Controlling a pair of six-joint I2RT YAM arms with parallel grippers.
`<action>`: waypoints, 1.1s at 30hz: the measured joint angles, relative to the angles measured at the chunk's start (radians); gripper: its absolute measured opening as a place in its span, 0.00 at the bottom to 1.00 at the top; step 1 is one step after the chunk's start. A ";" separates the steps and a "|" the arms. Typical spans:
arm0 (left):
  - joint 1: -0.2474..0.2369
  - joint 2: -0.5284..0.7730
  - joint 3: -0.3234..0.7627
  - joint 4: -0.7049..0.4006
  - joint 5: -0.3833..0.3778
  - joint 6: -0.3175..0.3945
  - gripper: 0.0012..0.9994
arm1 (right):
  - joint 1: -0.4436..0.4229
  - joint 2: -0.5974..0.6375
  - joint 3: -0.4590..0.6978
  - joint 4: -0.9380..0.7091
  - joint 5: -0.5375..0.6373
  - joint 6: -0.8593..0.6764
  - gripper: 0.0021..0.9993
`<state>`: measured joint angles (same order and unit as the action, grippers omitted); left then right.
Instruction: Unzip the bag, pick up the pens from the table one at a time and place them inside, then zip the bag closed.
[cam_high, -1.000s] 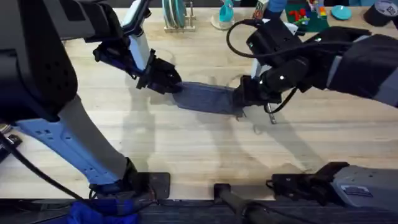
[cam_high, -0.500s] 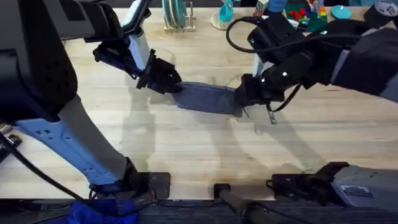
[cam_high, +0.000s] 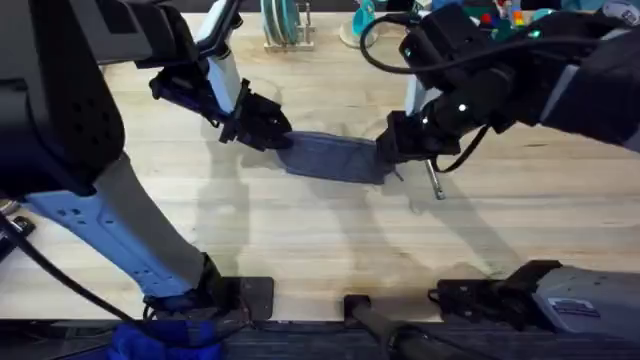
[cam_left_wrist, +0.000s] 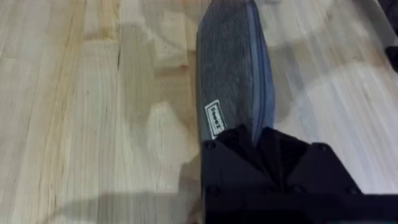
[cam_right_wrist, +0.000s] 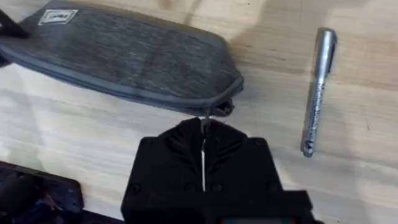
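Pouch (cam_high: 332, 157) is held up above the wooden table (cam_high: 300, 240) with its long axis running across, from the left arm's side to the right arm's side. The left gripper (cam_high: 268, 128) is clamped on the pouch's left end; in the left wrist view the fabric near the small white label (cam_left_wrist: 216, 118) disappears between the black fingers. The right gripper (cam_high: 392, 150) sits at the opposite end, its fingers pressed together with only a thin seam between them, right at the small metal zipper pull (cam_right_wrist: 222, 108). Whether the pull is truly pinched I cannot tell; it seems just at the fingertips. The zipper line looks closed along the whole length, so unzipping appears not yet done. The coming move turns on this: the zipper runs away from the right gripper toward the left one, so the pull would need dragging along that axis while the left arm anchors the far end. One silver pen (cam_right_wrist: 318, 90) lies just beside the pouch's right end, nearer the right arm.
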<state>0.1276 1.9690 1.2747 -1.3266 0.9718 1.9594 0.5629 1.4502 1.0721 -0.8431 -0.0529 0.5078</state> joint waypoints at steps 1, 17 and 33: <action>0.000 0.000 0.000 0.000 0.000 0.000 0.04 | 0.000 0.000 0.007 -0.004 0.000 -0.004 0.03; 0.000 0.000 0.000 0.003 0.000 0.000 0.04 | 0.000 0.000 0.027 0.006 -0.017 -0.011 0.03; 0.000 0.000 0.000 0.003 0.000 0.000 0.04 | 0.000 0.000 0.043 0.055 -0.075 -0.011 0.03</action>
<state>0.1276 1.9690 1.2747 -1.3231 0.9718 1.9594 0.5629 1.4502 1.1152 -0.7881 -0.1275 0.4969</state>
